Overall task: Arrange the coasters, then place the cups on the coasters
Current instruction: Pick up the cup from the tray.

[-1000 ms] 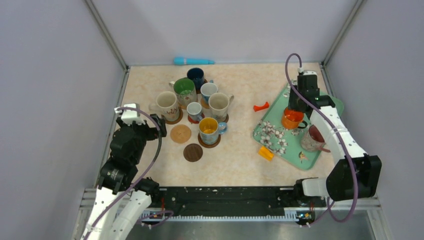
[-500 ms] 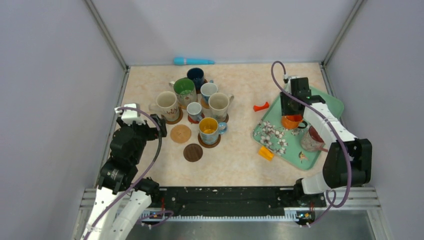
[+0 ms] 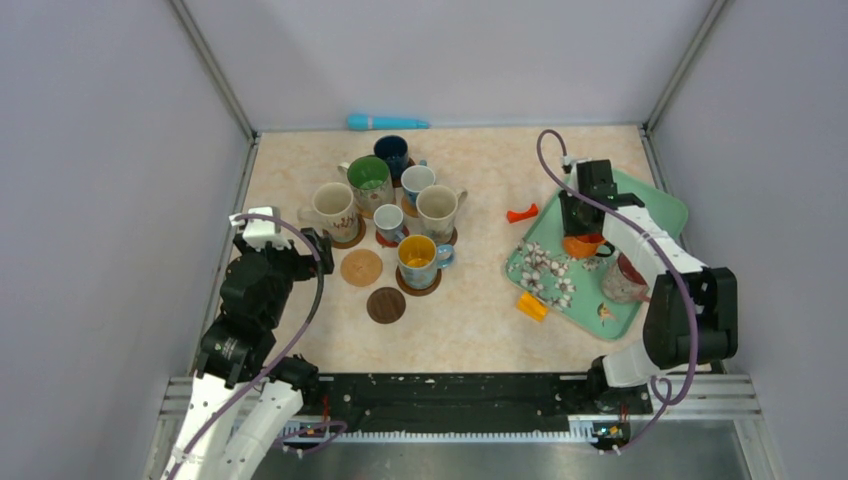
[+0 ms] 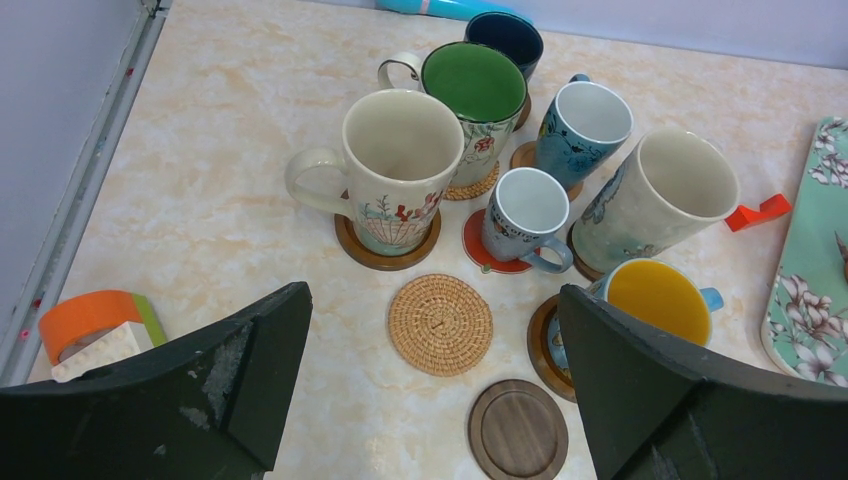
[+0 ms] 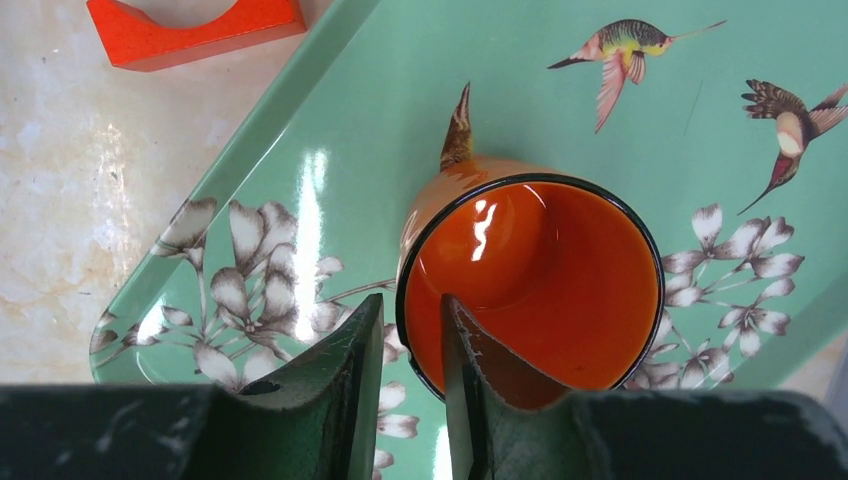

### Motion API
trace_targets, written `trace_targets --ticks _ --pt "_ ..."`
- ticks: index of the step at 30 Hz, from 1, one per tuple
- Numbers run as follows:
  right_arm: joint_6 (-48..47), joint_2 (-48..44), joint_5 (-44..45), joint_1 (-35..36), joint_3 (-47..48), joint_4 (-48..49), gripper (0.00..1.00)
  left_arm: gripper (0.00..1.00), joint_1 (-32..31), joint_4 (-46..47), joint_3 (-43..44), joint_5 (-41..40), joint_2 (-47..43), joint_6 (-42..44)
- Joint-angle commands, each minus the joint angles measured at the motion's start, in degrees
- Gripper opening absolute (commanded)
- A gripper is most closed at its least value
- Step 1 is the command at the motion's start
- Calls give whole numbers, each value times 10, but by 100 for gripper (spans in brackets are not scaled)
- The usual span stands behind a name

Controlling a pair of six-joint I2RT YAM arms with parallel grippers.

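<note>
An orange cup (image 3: 583, 243) (image 5: 530, 290) stands upright on the teal floral tray (image 3: 556, 292) (image 5: 400, 120). My right gripper (image 3: 578, 228) (image 5: 412, 305) straddles its near-left rim, one finger inside and one outside, jaws narrow but still apart. A pinkish cup (image 3: 625, 278) also stands on the tray. Several cups (image 3: 400, 200) sit on coasters at centre-left. A woven coaster (image 3: 361, 267) (image 4: 440, 324) and a dark wooden coaster (image 3: 385, 305) (image 4: 517, 429) lie bare. My left gripper (image 3: 318, 250) (image 4: 432, 292) hangs wide open above them, holding nothing.
A red-orange block (image 3: 521, 213) (image 5: 195, 25) lies left of the tray, and a small orange block (image 3: 531, 306) sits at its near edge. A teal tool (image 3: 387, 122) rests by the back wall. An orange tape roll (image 4: 90, 315) is at the left.
My right gripper has shifted left and lowered onto the orange cup's rim, its jaws narrowing around the wall. The left arm has not moved.
</note>
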Motion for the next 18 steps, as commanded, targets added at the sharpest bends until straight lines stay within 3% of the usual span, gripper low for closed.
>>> trace_targets --ticks 1,5,10,18 --pt "-1 2 -5 0 -5 19 26 99 -3 17 -5 -3 -1 0" --pt "0 2 -11 0 -12 21 20 99 -3 15 -4 -3 -2 0" --pt "-5 -3 -2 0 -5 12 0 99 -3 16 -5 -4 -2 1" --pt "-32 -63 9 20 30 -13 0 99 -3 16 -5 -3 1 2"
